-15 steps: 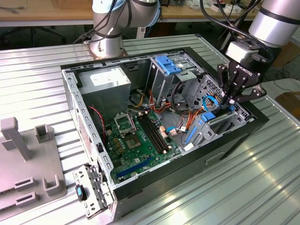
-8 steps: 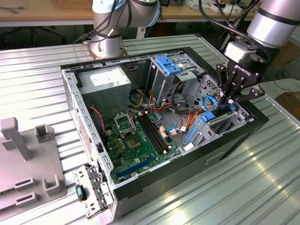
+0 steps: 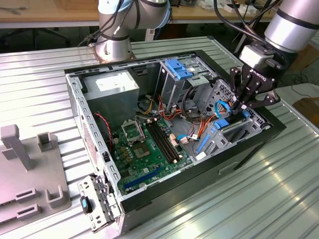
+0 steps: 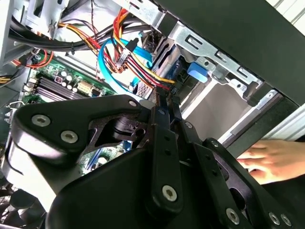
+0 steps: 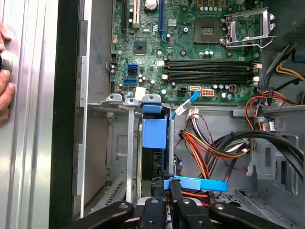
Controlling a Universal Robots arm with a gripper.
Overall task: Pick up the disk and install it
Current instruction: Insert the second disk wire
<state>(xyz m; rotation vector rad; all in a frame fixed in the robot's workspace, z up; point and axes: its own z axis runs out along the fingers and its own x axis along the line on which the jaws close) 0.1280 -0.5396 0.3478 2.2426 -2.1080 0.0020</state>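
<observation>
A: Exterior view: where is the disk [image 3: 233, 125]?
B: On edge in the case [image 3: 271, 132] bay, under the gripper [image 3: 242, 105].

A: Second wrist view?
B: Fingers [image 4: 161, 125] pinched together; a hand [image 4: 270, 160] rests outside.

A: First wrist view?
B: Blue rail [image 5: 155, 133] shows. Likely rigid, dense, shock-sensitive; take hold at the rails.

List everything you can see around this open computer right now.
computer case: one, black, open, on the ridged metal table
motherboard: one, green, on the case floor
power supply: one, grey, in a case corner
disk: one, blue rails, standing in the drive bay next to the gripper
cables: one bundle, red, yellow and black, beside the bay
fixture: one, grey, at the exterior view's left
gripper: one, black, over the drive bay
person's hand: one, outside the case wall
</observation>
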